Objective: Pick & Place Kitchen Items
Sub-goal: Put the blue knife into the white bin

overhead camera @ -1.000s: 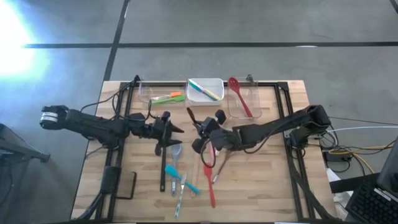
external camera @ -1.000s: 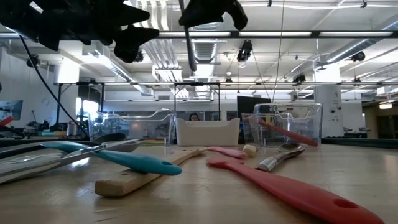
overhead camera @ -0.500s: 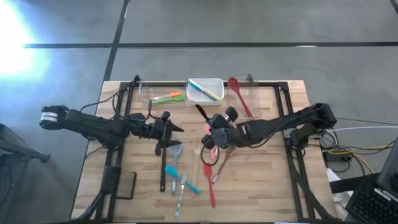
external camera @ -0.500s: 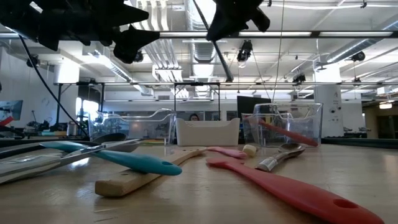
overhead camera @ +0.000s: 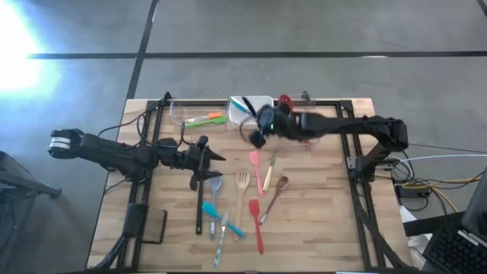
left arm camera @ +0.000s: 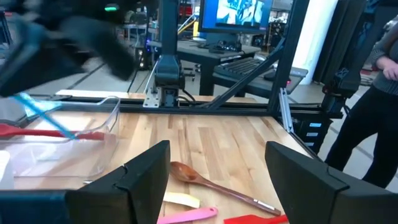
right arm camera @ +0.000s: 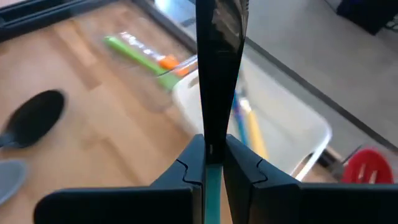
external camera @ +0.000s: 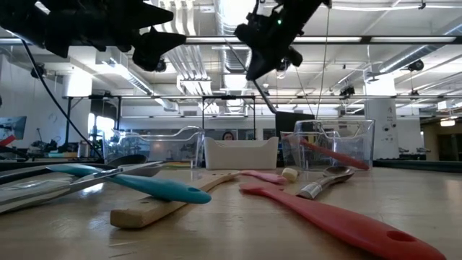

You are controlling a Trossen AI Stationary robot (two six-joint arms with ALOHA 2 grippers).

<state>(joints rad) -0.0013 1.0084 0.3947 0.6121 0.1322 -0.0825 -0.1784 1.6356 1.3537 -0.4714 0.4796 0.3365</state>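
My right gripper (overhead camera: pixel 259 126) hangs above the near edge of the white tub (overhead camera: pixel 242 119), shut on a dark slim utensil (right arm camera: pixel 219 74). The tub holds blue and yellow utensils (right arm camera: pixel 245 121). On the table's middle lie a wooden fork (overhead camera: pixel 243 192), a pink spatula (overhead camera: pixel 256 169), a wooden spoon (overhead camera: pixel 275 192), a red spatula (overhead camera: pixel 257 224), a teal spatula (overhead camera: pixel 211 210) and a black ladle (overhead camera: pixel 199 207). My left gripper (overhead camera: pixel 214 157) waits open and empty left of them, above the table. My right gripper pinches the dark utensil's flat handle (right arm camera: pixel 214 142) between its two fingers. The utensil is lifted clear of the table. In the low view its shaft (external camera: pixel 266 90) slants down below the gripper (external camera: pixel 266 45).
A clear tub (overhead camera: pixel 183 114) at the far left holds a green and orange utensil (overhead camera: pixel 205 119). A clear tub (overhead camera: pixel 304 125) at the far right holds a red spoon (overhead camera: pixel 293 118). Black frame rails (overhead camera: pixel 156 129) run along both sides of the table.
My right gripper has carried the dark utensil from over the table's middle toward the far edge, to the white tub, turning as it went. The utensil stays lifted clear. The fork, pink spatula and wooden spoon beneath now show uncovered.
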